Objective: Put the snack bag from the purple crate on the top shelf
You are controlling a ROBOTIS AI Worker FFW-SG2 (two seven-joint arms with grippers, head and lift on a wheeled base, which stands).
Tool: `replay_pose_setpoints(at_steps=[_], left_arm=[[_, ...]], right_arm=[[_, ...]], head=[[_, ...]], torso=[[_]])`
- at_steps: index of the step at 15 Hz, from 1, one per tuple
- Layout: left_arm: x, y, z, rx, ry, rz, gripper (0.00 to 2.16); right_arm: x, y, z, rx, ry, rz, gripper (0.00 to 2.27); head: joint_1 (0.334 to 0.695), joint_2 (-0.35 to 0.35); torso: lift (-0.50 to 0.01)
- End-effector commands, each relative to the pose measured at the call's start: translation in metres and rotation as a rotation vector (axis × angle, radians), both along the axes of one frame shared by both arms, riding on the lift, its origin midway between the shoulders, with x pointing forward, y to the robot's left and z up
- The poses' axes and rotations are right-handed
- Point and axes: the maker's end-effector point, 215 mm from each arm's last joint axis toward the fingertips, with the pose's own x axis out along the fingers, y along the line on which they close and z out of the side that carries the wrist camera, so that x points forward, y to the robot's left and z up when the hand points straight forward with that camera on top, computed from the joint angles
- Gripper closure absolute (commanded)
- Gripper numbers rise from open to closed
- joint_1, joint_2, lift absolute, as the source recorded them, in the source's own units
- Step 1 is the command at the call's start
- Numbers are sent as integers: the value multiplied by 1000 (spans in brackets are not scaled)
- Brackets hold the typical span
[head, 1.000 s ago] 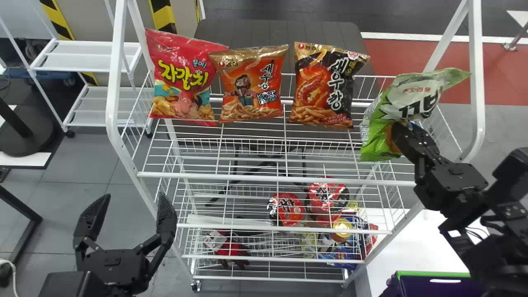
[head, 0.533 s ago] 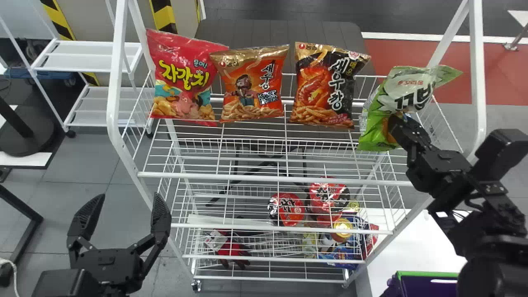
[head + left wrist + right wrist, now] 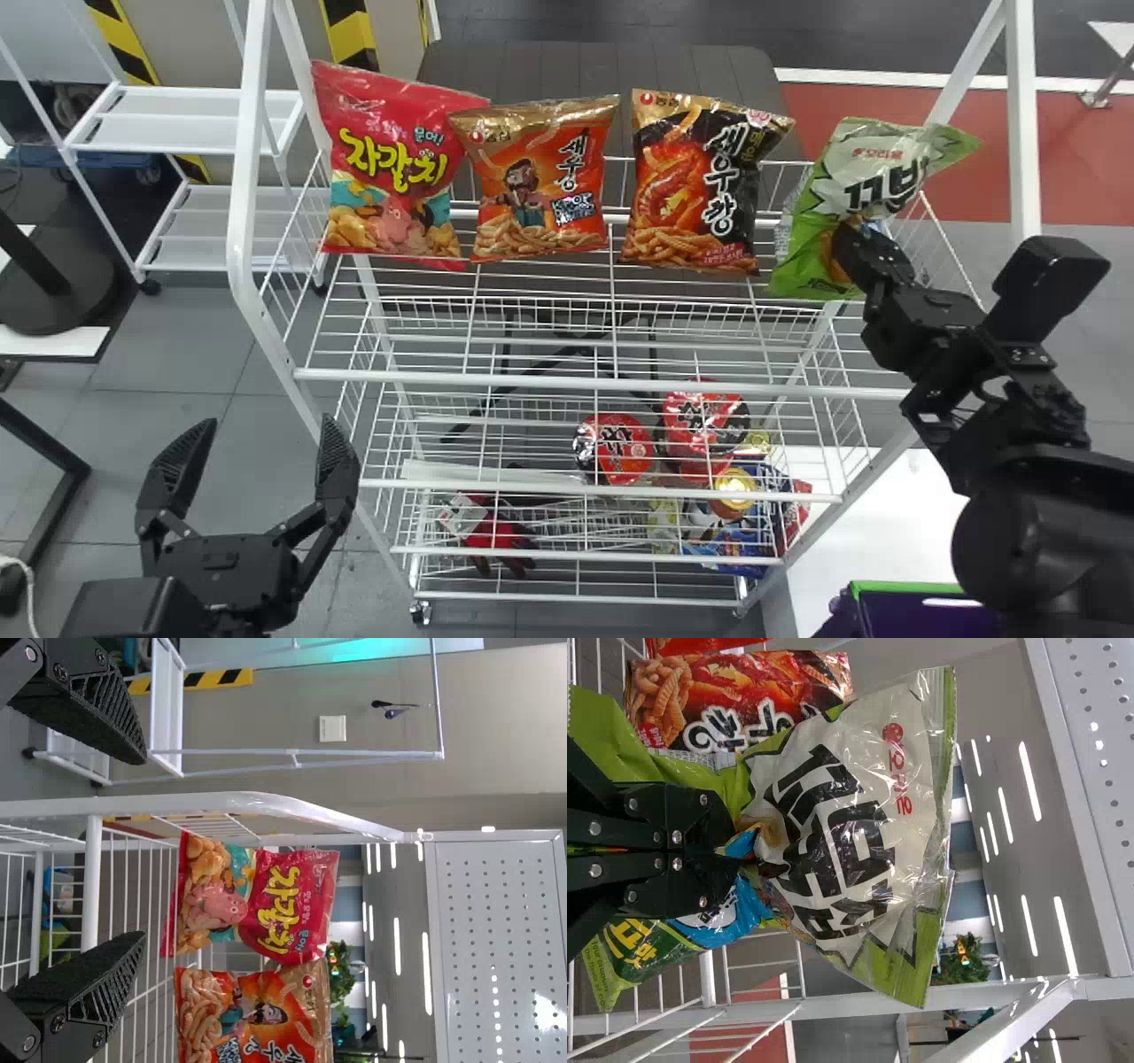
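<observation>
In the head view, the snack bag [image 3: 873, 177] is gripped by the right pincer [image 3: 849, 234] at the right end of the top shelf [image 3: 532, 381], beside a black-and-orange bag [image 3: 700, 182]; the purple crate [image 3: 904, 618] is seen at lower right. In the left wrist view, the left pincer [image 3: 268, 424] is spread wide. In the right wrist view, the snack bag is pinched; whether its base touches the shelf cannot quite be told.
</observation>
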Motion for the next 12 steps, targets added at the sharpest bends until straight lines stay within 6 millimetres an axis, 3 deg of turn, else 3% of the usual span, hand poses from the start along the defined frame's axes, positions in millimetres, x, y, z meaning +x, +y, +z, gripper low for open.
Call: replay_pose_setpoints(at_steps=[1, 6, 12], left_arm=[[1, 0, -1, 1, 2, -1, 124], [1, 4, -5, -1, 7, 6, 124], [1, 10, -6, 5, 7, 14, 124]], right_arm=[[4, -6, -7, 23, 6, -12, 2246], [14, -30, -12, 36, 10, -57, 2246], [28, -40, -18, 41, 4, -88, 2246]], head=[[695, -42], [695, -59], [695, -79]], torso=[[0], [0], [0]])
